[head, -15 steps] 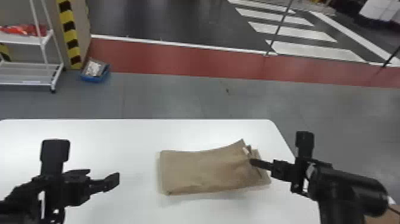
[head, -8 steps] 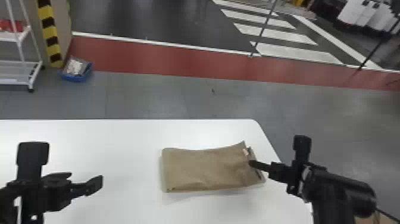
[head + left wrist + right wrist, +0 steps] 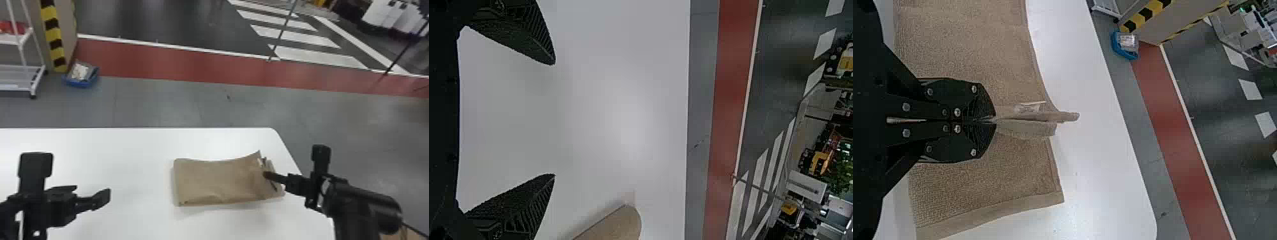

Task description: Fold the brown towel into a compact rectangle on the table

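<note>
Brown towel: folded into a flat oblong of layered, textured cloth. Long sides run left to right; the far edge curves up to a raised tip near the right end.
Towel position: on the white table, toward its right side, near the rounded far right corner.
Right end of towel: layers are uneven. A narrow fold stands clear of the flat cloth, with a small pale label beside it. A hem borders the cloth.
Right gripper: enters from the right, over the right end of the towel. In the right wrist view, the right gripper has its fingers pressed together, pinching the narrow fold.
Left gripper: above the left part of the table, well apart from the towel. In the left wrist view, the left gripper has its fingers spread wide, with nothing between them. A rounded towel corner is also visible there.
Floor beyond table: grey strip, then red band, then dark surface with white stripes at far right.
Far left equipment: white rack with red items on a shelf; yellow-and-black striped edge; blue bin holding a packet.
</note>
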`<act>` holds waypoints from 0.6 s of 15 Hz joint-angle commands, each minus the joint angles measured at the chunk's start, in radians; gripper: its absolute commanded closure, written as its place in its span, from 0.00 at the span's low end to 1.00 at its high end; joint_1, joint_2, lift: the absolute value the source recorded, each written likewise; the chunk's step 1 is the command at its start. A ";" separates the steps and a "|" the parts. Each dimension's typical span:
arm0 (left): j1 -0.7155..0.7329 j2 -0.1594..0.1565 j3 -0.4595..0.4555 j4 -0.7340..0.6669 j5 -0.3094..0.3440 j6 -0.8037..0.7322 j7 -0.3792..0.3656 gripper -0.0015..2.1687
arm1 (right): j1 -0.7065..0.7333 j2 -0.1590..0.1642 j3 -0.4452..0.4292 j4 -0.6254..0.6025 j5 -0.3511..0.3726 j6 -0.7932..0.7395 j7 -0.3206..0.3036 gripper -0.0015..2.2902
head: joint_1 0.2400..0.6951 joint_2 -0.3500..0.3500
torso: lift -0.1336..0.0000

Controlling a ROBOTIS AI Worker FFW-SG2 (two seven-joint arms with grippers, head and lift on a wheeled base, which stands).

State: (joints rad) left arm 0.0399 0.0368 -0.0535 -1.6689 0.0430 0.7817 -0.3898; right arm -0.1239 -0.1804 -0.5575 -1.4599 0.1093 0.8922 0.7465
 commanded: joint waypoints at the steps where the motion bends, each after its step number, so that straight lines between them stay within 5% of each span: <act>1: 0.000 0.000 0.001 -0.002 0.001 0.000 -0.001 0.04 | -0.003 -0.004 -0.047 -0.086 -0.014 0.089 0.014 0.54 | 1.00 0.00 | 1.00; 3: 0.002 0.000 0.001 0.000 0.000 0.000 -0.001 0.04 | -0.008 -0.030 -0.079 -0.091 -0.011 0.083 0.021 0.54 | 1.00 0.00 | 1.00; 6: -0.002 -0.002 -0.011 0.017 0.001 -0.009 -0.001 0.04 | -0.037 -0.087 -0.079 0.150 0.001 -0.098 -0.009 0.54 | 1.00 0.00 | 1.00; 8: -0.002 0.000 -0.019 0.018 0.000 -0.018 0.000 0.04 | -0.039 -0.103 -0.058 0.201 0.017 -0.132 -0.019 0.53 | 1.00 0.00 | 1.00; 9: 0.002 0.000 -0.020 0.018 0.000 -0.018 0.000 0.04 | -0.039 -0.103 -0.048 0.207 0.026 -0.154 -0.021 0.37 | 1.00 0.00 | 1.00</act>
State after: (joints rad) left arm 0.0390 0.0359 -0.0708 -1.6511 0.0439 0.7649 -0.3897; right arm -0.1618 -0.2794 -0.6176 -1.2710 0.1244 0.7647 0.7263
